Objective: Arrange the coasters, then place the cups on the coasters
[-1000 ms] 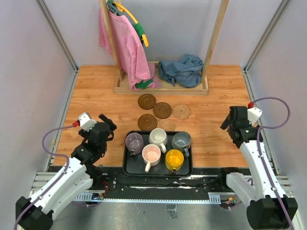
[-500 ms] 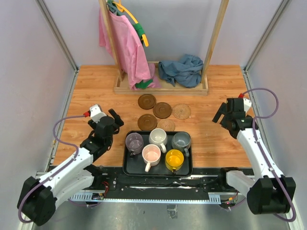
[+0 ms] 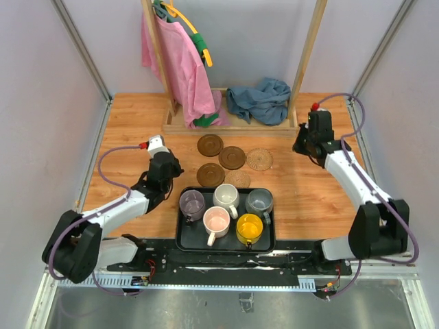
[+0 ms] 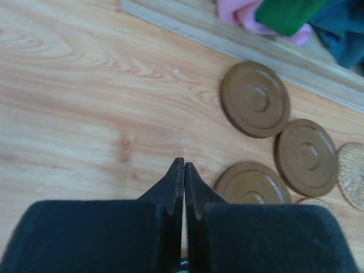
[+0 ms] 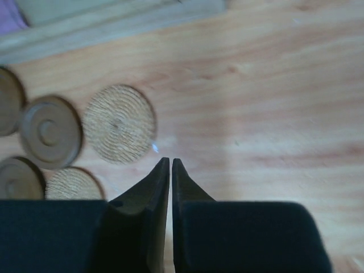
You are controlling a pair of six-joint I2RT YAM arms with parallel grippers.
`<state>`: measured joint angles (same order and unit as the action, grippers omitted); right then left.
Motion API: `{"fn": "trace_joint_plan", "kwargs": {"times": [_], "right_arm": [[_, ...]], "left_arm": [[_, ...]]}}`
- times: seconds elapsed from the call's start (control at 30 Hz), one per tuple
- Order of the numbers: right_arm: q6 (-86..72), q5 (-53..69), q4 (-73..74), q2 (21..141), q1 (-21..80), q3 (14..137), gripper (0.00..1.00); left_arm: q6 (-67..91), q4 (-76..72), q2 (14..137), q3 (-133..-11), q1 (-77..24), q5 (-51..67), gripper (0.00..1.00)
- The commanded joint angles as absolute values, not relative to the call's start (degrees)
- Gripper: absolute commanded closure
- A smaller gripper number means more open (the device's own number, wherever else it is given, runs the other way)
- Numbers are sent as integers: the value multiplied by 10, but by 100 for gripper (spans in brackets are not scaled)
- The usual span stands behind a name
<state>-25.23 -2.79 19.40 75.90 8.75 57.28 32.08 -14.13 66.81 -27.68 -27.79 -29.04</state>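
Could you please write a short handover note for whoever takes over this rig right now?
Left gripper: shut, empty, by the three dark brown wooden coasters.
Right gripper: shut, empty, by the two tan woven coasters.
All five coasters lie bunched behind the black rectangular tray.
Five handled ceramic mugs, pink, purple-grey, white, yellow, grey-blue, stand on the tray.
Done: nothing. Left: space out the coasters, set one mug on each.

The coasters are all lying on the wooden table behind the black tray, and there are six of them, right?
Not quite. There are five coasters, not six. The top external view shows three dark brown coasters and two tan woven coasters, all lying on the wooden table behind the black tray.
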Motion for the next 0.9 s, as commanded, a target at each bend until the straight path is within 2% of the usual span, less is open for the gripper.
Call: {"fn": "trace_joint_plan", "kwargs": {"times": [0.0, 0.17, 0.33, 0.63, 0.87], "right_arm": [[-228, 64, 143, 849, 115, 663, 99], [-210, 130, 152, 978, 157, 775, 99], [-174, 132, 172, 1052, 214, 854, 99], [-171, 157, 196, 1126, 250, 906, 99], [-172, 167, 199, 1158, 265, 902, 99]], "left_arm": [[269, -254, 713, -308, -271, -185, 99], [255, -275, 796, -350, -271, -108, 99], [261, -286, 859, -376, -271, -27, 99], [269, -295, 907, -386, -273, 67, 99], [269, -273, 912, -375, -287, 67, 100]]}}
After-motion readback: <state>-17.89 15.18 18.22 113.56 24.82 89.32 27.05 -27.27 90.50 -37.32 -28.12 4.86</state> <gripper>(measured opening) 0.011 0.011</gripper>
